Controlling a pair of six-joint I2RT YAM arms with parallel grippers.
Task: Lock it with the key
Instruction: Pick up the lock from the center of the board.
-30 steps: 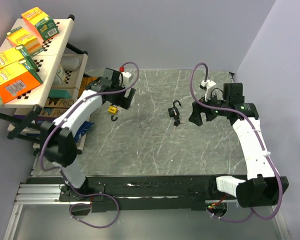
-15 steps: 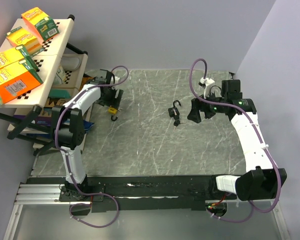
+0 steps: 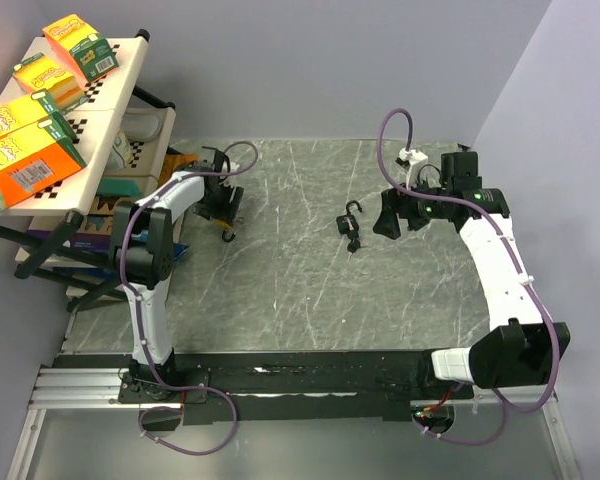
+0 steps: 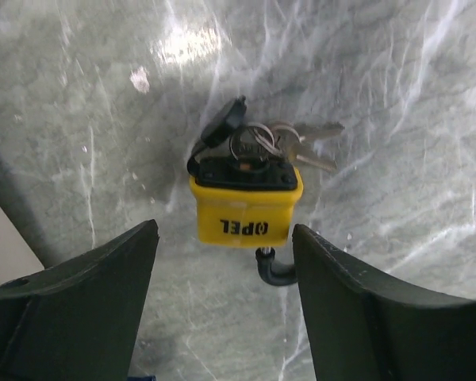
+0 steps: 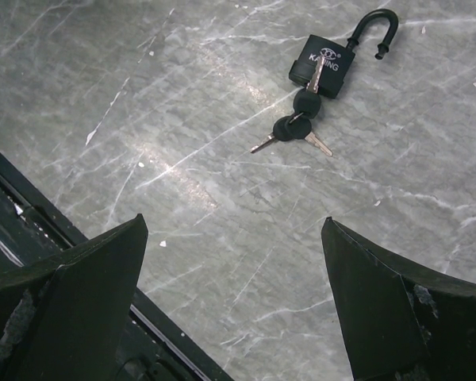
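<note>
Grab stage, by the look of it. On the marble surface [image 3: 310, 290] the left fingers [image 4: 87, 294] are spread either side of the yellow lock [image 4: 246, 206], with nothing touched or held. Next they'd need to be pinched onto its body. The right fingers [image 5: 87, 278] are held wide apart and empty near the black lock [image 5: 325, 62], shackle open, keys [image 5: 295, 131] lying against it.

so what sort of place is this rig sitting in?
Probably a robot lab or data-collection cell, not a home: twin arms bolted to a rail at a marble-look table, plain partition walls, and a side rack of boxes.
</note>
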